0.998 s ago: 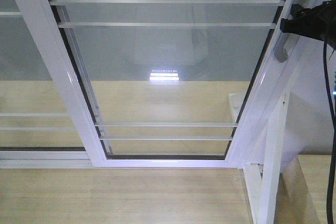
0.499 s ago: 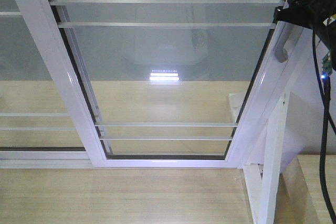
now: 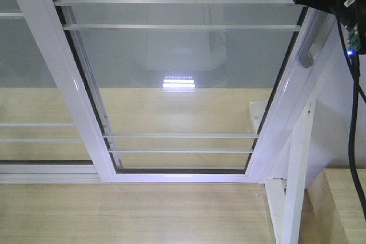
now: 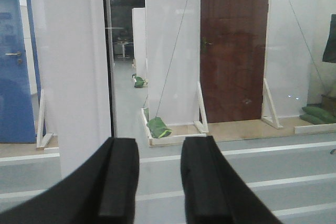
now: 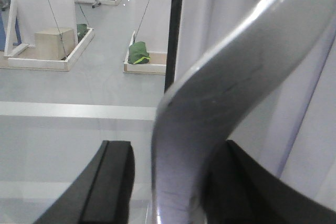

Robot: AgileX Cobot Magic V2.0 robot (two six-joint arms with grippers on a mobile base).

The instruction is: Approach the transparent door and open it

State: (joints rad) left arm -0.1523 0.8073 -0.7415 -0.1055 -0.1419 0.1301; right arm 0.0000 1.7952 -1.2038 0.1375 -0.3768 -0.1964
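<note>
Right tool (image 5: 173, 182) astride curved grey pull handle (image 5: 226, 72) of transparent door (image 3: 183, 61)

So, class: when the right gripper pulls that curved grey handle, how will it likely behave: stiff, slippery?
The handle looks like solid metal, so probably stiff. Its glossy curved surface may let the right gripper slide along it. The tall transparent door likely slides heavily.

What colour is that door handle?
The handle is silvery grey; the right wrist view shows it best.
</note>
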